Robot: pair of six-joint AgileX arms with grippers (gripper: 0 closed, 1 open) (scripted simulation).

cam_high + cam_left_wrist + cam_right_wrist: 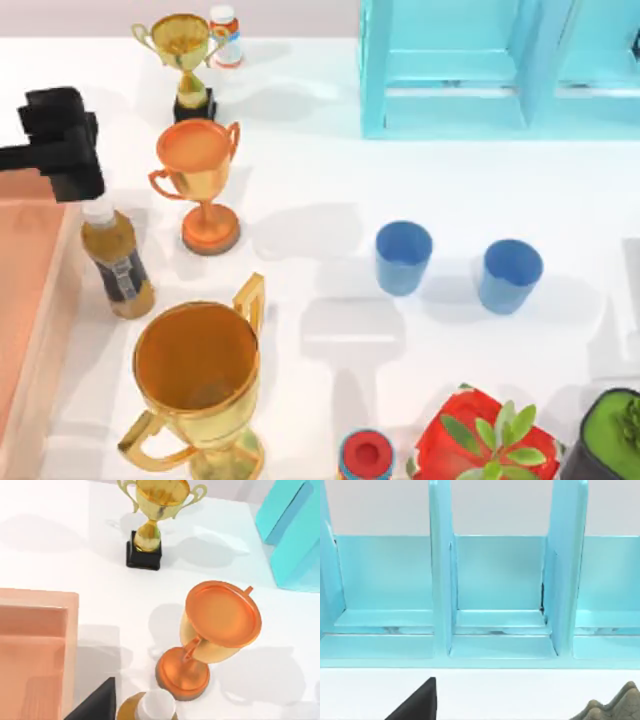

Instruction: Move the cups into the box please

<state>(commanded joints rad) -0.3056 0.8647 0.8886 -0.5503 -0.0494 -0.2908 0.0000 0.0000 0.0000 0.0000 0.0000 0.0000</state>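
Two small blue cups stand upright on the white table right of centre, one (403, 257) nearer the middle and the other (510, 275) to its right. The salmon-pink box (28, 290) lies at the table's left edge; its corner wall (70, 630) appears in the left wrist view. My left gripper (60, 140) hovers over the box's far corner, far from both cups, and a black part of it (95, 707) shows in its wrist view. A black part of my right gripper (415, 705) faces the shelf cabinet.
Between box and cups stand an amber bottle (116, 260), an orange trophy (200, 180), a big gold trophy (198, 385) and a gold trophy on a black base (183, 55). Turquoise shelf cabinet (480, 70) at the back right. Potted plants (485, 440) line the front right.
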